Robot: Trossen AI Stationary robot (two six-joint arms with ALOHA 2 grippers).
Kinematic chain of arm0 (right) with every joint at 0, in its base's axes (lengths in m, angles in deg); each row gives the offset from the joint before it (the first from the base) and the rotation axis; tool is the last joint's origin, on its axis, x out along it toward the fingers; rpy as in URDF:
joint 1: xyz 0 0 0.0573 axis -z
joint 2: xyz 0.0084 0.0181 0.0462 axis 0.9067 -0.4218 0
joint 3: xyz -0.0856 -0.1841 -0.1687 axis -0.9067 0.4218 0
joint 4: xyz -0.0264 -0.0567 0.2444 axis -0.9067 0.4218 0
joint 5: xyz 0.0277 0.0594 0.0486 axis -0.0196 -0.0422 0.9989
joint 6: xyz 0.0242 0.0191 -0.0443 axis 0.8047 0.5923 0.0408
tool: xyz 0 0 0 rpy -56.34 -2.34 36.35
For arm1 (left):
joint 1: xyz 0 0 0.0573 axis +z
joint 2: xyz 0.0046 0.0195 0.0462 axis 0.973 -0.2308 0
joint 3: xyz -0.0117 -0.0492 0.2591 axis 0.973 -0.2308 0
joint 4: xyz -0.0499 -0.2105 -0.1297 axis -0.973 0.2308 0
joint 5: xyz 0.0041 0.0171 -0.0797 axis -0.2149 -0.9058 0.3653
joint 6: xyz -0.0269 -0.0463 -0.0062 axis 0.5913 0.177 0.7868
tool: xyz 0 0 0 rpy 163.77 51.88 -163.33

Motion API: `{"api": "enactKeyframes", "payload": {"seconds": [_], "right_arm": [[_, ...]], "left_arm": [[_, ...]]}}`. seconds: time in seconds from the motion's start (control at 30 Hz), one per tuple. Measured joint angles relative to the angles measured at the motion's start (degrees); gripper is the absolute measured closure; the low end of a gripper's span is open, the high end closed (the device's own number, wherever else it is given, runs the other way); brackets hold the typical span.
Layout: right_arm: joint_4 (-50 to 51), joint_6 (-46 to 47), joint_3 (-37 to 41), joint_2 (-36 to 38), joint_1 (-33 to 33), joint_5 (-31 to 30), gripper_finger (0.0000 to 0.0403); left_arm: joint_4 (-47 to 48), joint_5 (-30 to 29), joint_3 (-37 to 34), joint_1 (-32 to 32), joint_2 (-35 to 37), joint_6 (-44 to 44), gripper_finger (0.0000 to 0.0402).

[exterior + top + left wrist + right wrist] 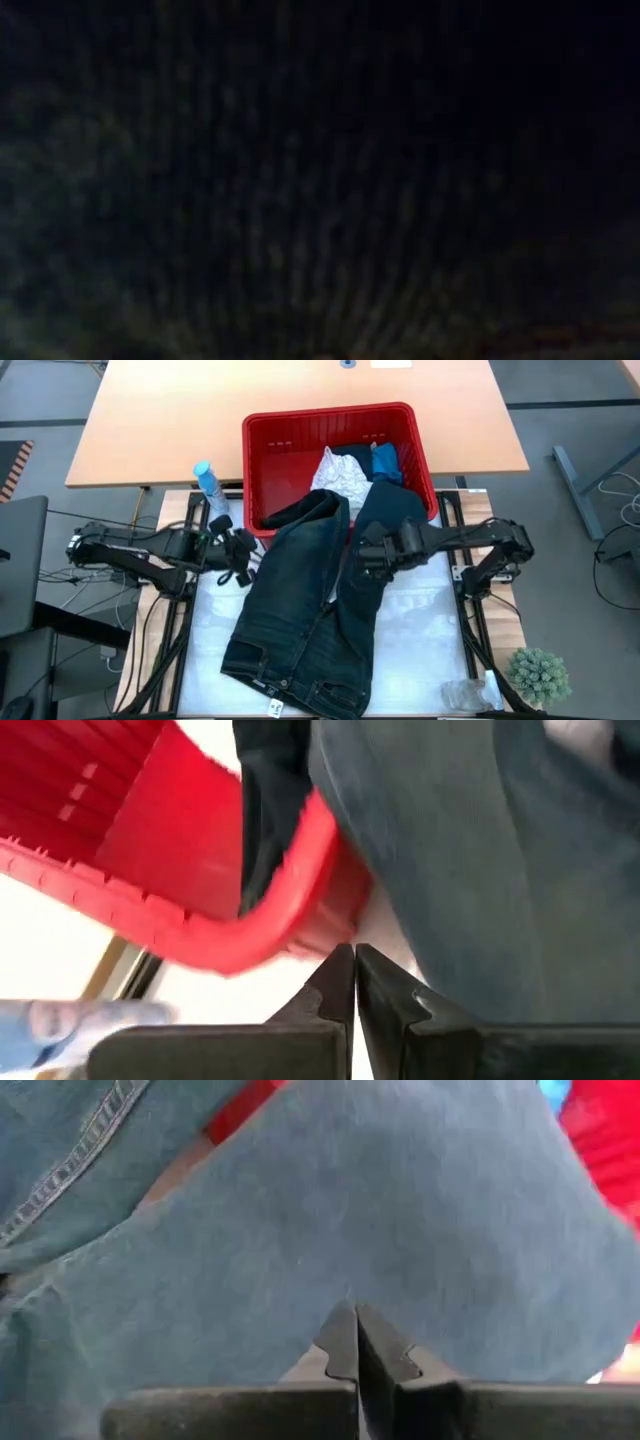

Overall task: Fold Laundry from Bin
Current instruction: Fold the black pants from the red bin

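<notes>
Jeans: heavy, floppy denim, will drag and sag, not slippery. Stiffest grab points look like the waistband at 6 o'clock of the desk and the leg hems; the seams should hold a pinch best. My read: take the waistband corners, one per claw, to pull the legs clear.

Look: dark blue-black, waistband toward the desk's 6 o'clock edge, both legs running up to 12 o'clock and draped over the near rim of the red bin. Legs splayed, right one twisted.

Bin sits at 12 o'clock of the desk, rigid plastic. Inside it: white crinkled cloth, light and soft; small bright blue piece at its 3 o'clock.

Right claw: fingers fully together, tips above the right jeans leg; no visible fold pinched between them. Left claw: fingers fully together, empty, just beside the left leg at 9 o'clock, near the bin corner.

Low view is fully dark.
</notes>
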Motion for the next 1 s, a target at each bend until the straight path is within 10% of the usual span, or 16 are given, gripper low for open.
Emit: {"api": "enactKeyframes", "payload": {"seconds": [0.47,1.0], "right_arm": [[-3.9,-15.3,-1.2,2.7,5.9,0.2,0.039],[3.4,-6.3,0.5,4.1,10.1,-2.9,0.039]], "left_arm": [[-15.3,18.4,-6.6,18.7,-1.7,-12.8,0.0402],[-29.9,10.7,-7.0,36.5,-14.7,-20.6,0.0401]]}}
